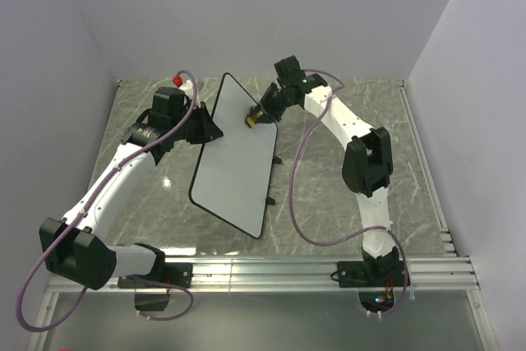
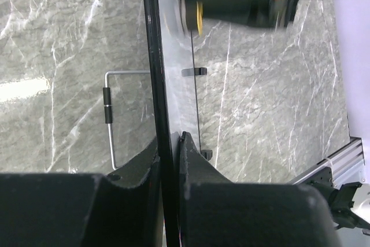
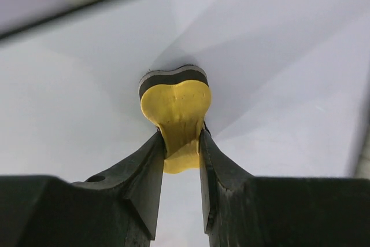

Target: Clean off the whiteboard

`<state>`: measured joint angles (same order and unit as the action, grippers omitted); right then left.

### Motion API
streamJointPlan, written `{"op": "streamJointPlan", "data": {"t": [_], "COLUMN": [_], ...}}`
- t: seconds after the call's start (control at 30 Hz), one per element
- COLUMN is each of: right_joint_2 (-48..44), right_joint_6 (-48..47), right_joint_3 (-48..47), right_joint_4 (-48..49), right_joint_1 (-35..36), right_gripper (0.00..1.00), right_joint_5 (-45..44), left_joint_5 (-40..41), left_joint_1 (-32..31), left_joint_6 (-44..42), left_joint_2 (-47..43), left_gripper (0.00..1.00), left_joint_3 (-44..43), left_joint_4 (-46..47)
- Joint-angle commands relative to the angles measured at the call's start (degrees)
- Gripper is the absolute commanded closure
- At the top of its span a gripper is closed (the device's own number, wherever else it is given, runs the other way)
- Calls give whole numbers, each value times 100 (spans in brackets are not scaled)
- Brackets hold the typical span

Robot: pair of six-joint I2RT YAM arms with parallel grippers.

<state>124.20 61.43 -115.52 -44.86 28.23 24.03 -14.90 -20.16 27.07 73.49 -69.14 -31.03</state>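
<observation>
Left gripper is clamped on the rim of the whiteboard; a yellow eraser is pinched in the right gripper against it.

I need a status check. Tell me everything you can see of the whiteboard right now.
The whiteboard is a flat white rectangle with rounded corners, a thin black rim and small black feet along its right edge. It stands tilted up from the grey marble-look table, its left edge clamped in the left gripper. The right gripper holds a yellow eraser against its upper face. No marks show on it.
</observation>
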Motion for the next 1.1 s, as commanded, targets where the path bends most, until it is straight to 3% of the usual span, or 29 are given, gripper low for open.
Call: {"op": "streamJointPlan", "data": {"t": [0.0, 0.27, 0.37, 0.5, 0.57, 0.7, 0.97, 1.0, 1.07], "right_joint_2": [498, 614, 360, -490, -965, -2099, -2593, -2638, -2691], "right_joint_6": [694, 1179, 986, 757, 564, -51, -790, -790, -904], "right_joint_3": [-750, -1008, -455, 1289, 1969, 2946, 4089, 4421, 4826], "right_joint_4": [1567, 2087, 2104, 2455, 2517, 1222, 320, 381, 522], "right_joint_1": [315, 368, 333, 123, -53, -581, -1249, -1293, -1442], "right_gripper": [100, 100, 100, 100, 100, 100, 99, 97, 82], "right_joint_5": [601, 867, 805, 604, 61, -1500, -2552, -2587, -2544], "left_joint_5": [-593, -558, -567, -602, -594, -611, -479, -427, -348], "left_joint_1": [-321, -366, -366, -366, -366, -366, -366, -366, -366], "left_joint_6": [-879, -923, -905, -844, -826, -782, -703, -694, -694], "left_joint_2": [288, 464, 534, 569, 569, 587, 569, 570, 578], "left_gripper": [100, 100, 100, 100, 100, 100, 100, 100, 100], "left_joint_3": [68, -29, -117, -205, -213, -222, -170, -161, -169], "left_joint_4": [-826, -826, -826, -782, -773, -747, -686, -694, -712]}}
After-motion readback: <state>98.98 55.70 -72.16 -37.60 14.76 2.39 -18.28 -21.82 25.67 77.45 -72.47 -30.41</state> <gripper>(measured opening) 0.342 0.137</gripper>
